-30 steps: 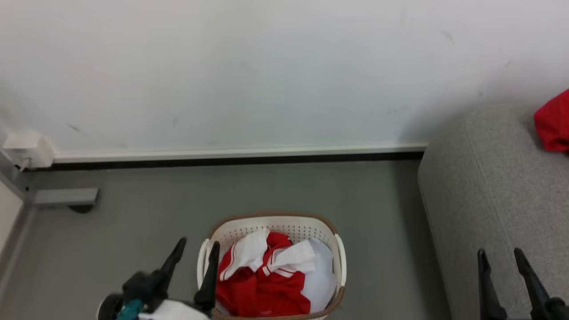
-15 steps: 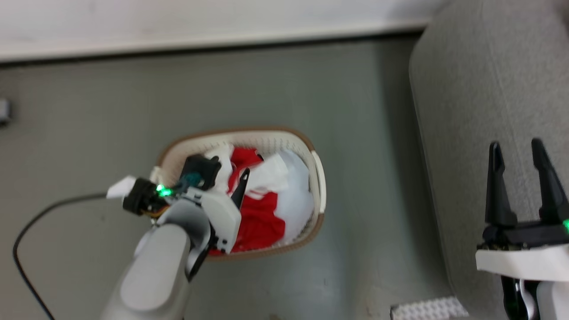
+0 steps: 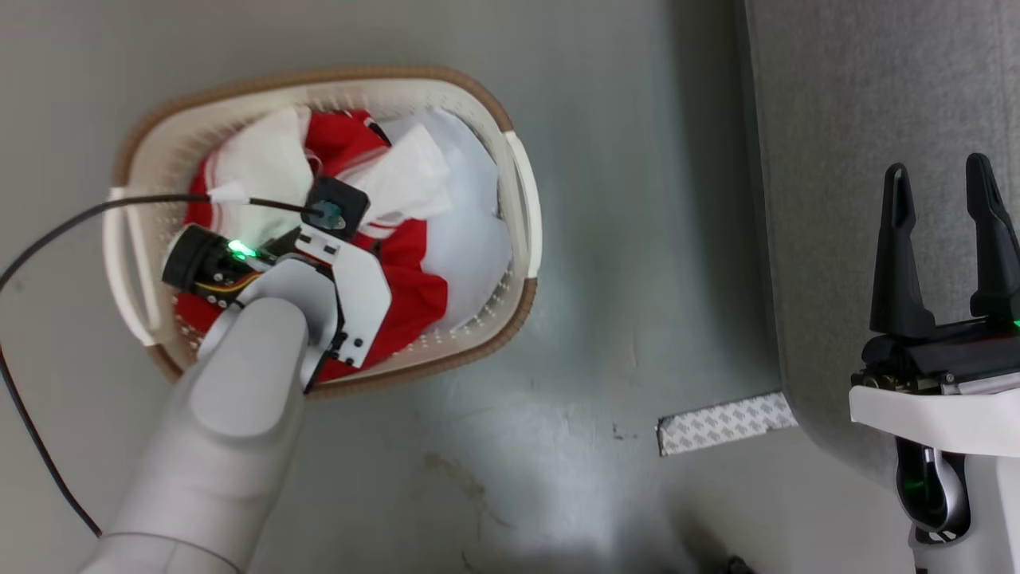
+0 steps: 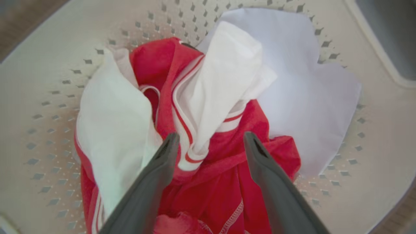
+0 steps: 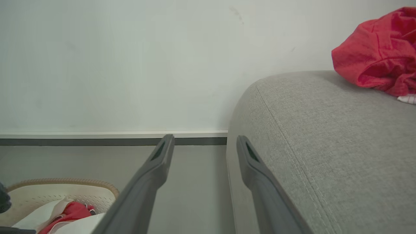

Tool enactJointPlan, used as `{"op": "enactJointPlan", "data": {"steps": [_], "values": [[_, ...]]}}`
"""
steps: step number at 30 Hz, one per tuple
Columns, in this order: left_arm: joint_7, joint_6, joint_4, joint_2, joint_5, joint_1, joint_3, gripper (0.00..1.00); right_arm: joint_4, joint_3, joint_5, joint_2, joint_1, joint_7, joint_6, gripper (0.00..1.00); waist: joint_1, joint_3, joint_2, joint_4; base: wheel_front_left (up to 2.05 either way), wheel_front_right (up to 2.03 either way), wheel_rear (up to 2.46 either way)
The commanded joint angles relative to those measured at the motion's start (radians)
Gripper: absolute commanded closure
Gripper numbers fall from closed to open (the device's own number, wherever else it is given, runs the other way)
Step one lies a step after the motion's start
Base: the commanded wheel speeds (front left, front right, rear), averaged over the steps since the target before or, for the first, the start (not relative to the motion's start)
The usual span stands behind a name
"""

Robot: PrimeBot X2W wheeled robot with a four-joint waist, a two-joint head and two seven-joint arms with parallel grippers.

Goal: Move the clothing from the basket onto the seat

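Left claw [image 4: 211,136] spread wide, empty, tips close over clothing [image 4: 208,188], contact unclear. Red-and-white tangle directly beneath, piece count unclear, inside one basket [image 4: 48,97]. One plain white sheet [image 4: 308,97] lay beyond right finger, same basket. Right claw [image 3: 939,167] also parted, gripped nothing, hovered at edge of one seat [image 3: 837,119]. One red bundle [image 5: 373,58] lay on seat, far ahead to its right.

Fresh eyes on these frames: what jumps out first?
The red-and-white clothing heaped in the cream basket, with the left gripper open over it. Then a red garment lying on the grey sofa, with the right gripper hovering open near the sofa's edge.
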Motion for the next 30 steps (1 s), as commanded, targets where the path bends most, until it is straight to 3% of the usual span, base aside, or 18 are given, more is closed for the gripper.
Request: {"op": "enactJointPlan", "data": {"steps": [1, 18, 20, 21, 30], "values": [[0.000, 0.005, 0.013, 0.015, 0.017, -0.020, -0.004, 0.00, -0.002, 0.000, 0.006, 0.003, -0.020, 0.001, -0.003, 0.00, -0.0004, 0.047, 0.0000, -0.025, 0.00, 0.00, 0.00], [-0.097, 0.077, 0.157, 0.057, 0.068, -0.155, -0.057, 0.00, -0.007, 0.011, 0.030, 0.003, -0.034, 0.001, -0.003, 0.00, -0.0004, 0.113, 0.0000, -0.039, 0.00, 0.00, 0.00], [-0.108, 0.080, 0.170, 0.058, 0.069, -0.163, -0.062, 0.95, -0.003, 0.011, 0.032, 0.003, -0.030, 0.001, -0.003, 0.00, -0.0004, 0.117, 0.0000, -0.041, 0.00, 0.00, 0.00], [-0.110, 0.080, 0.177, 0.059, 0.067, -0.166, -0.064, 1.00, -0.001, 0.011, 0.032, 0.003, -0.029, 0.001, -0.003, 0.00, -0.0004, 0.118, 0.0000, -0.041, 0.00, 0.00, 0.00], [-0.197, 0.085, 0.211, 0.020, 0.008, -0.143, -0.052, 1.00, 0.022, -0.023, 0.021, 0.002, -0.008, 0.001, -0.003, 0.00, -0.0004, 0.050, 0.0000, 0.010, 0.00, 0.00, 0.00]]}}
